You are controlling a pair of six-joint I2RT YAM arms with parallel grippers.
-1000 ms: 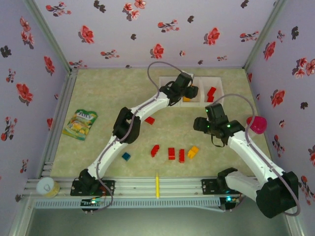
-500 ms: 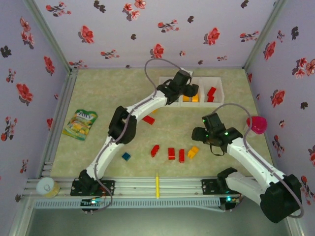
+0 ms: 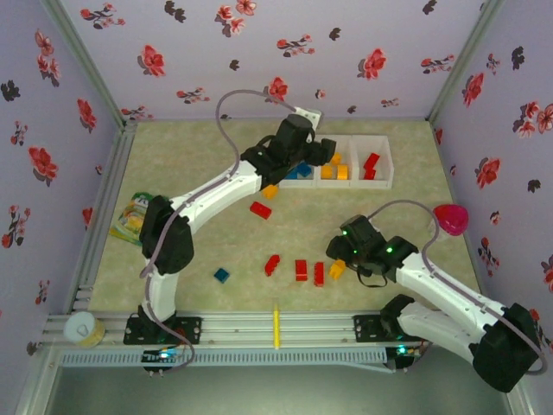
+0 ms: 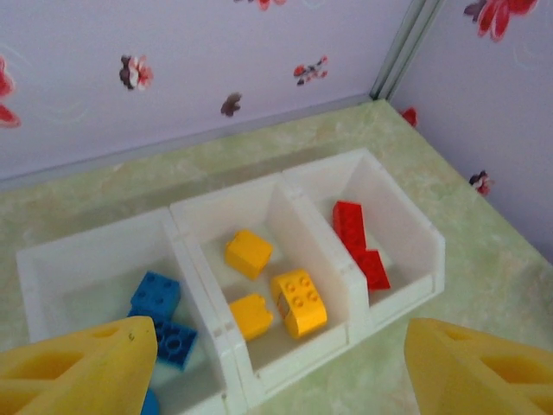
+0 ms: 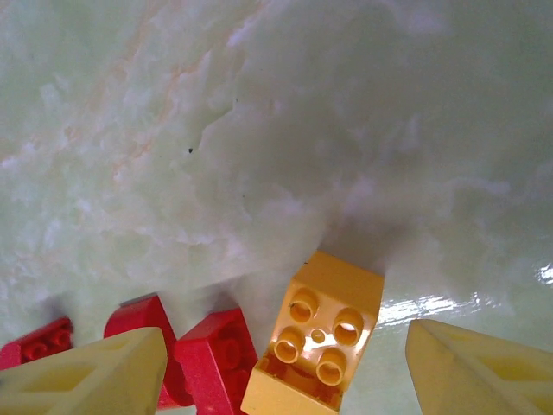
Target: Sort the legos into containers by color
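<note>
Over the bins (image 4: 225, 192), left gripper (image 4: 278, 359) (jaws apart)

Your left arm (image 3: 216, 186) and right arm (image 3: 449, 284) are white tubes with fat black joints. A thin grey cable (image 3: 218, 112) curls over each one. Little green lights (image 3: 346, 232) glow on the right arm. Each arm sits on a black base (image 3: 155, 328). Your left fingers (image 4: 78, 367) and right fingers (image 5: 86, 372) are yellow pointy wedges

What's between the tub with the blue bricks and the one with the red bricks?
The middle bin, holding three orange-yellow bricks, as the left wrist view shows.
</note>
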